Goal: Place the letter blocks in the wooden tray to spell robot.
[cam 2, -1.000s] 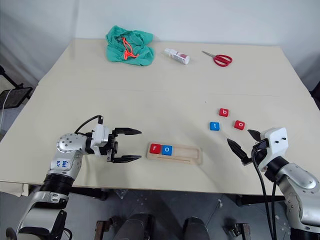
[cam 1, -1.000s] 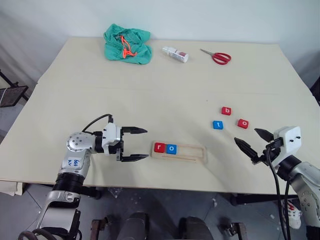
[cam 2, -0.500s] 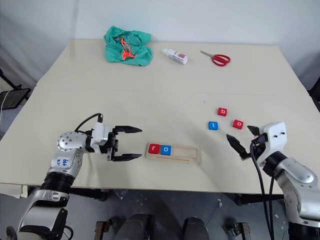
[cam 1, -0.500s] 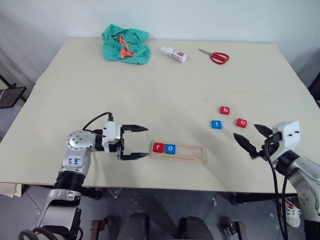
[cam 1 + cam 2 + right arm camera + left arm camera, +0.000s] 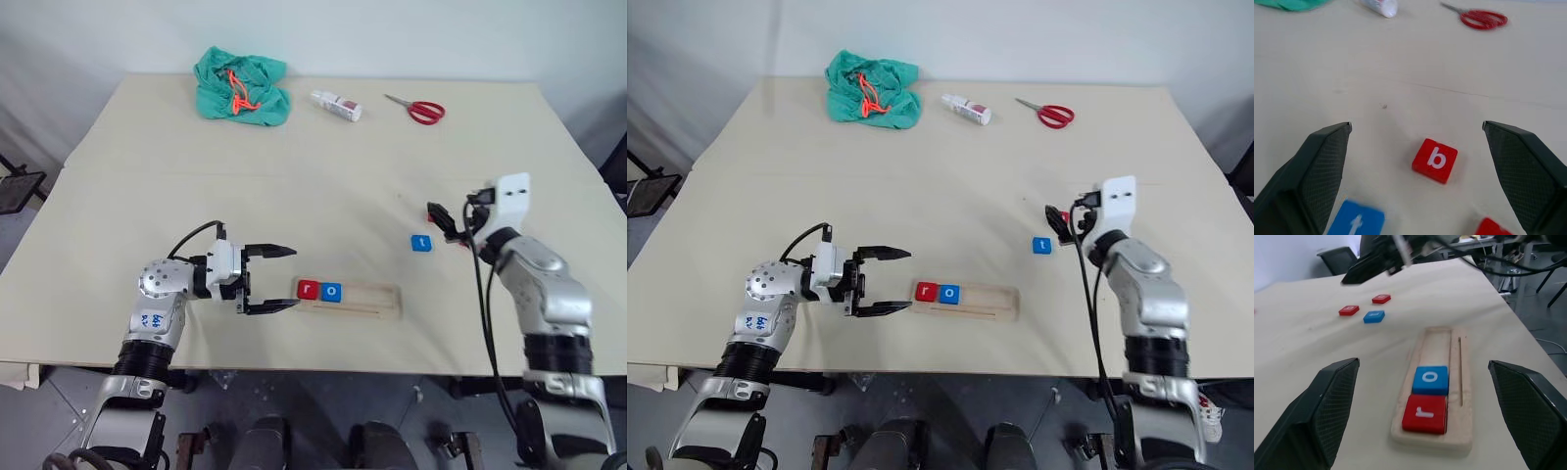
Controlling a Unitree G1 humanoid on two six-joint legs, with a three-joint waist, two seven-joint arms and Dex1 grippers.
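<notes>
right gripper (image 5: 1415, 161) wide apart over red b block (image 5: 1435, 160), r and o blocks (image 5: 1427, 396) in wooden tray (image 5: 1462, 401)

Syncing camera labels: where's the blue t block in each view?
Left eye: t block, right of centre, just left of the right end effector.
Right eye, right of centre.
Left wrist, upper left, by two red blocks.
Right wrist, at the lower edge.
Shared landmark: the b block lies near it.
</notes>
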